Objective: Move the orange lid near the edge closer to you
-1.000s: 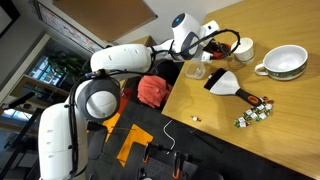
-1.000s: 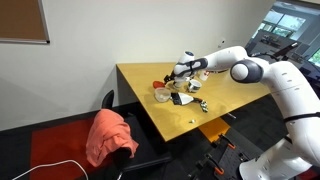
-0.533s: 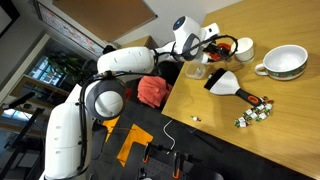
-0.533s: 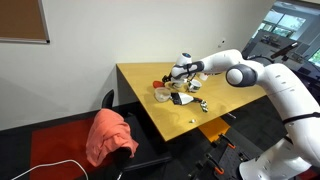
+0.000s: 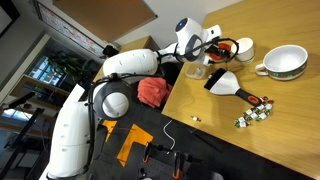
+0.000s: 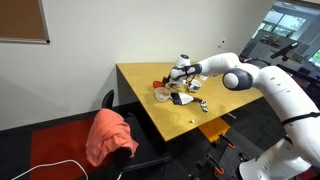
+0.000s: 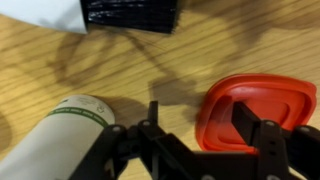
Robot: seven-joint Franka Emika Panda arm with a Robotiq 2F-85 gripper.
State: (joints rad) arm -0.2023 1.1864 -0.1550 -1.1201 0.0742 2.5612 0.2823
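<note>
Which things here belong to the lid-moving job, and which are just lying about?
Job: flat red-orange plastic lid; open pincer; light tan wooden tabletop.
Lying about: white cup; green-rimmed white bowl; clear round container; black-and-white tool; orange cloth on the chair.

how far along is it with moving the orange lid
Done: the claw is open and positioned over the orange lid, with one finger above it. In hand: lining up the grasp; nothing is gripped yet. Left: closing on the lid, then the whole move, since it lies flat on the table near the white cup.
</note>
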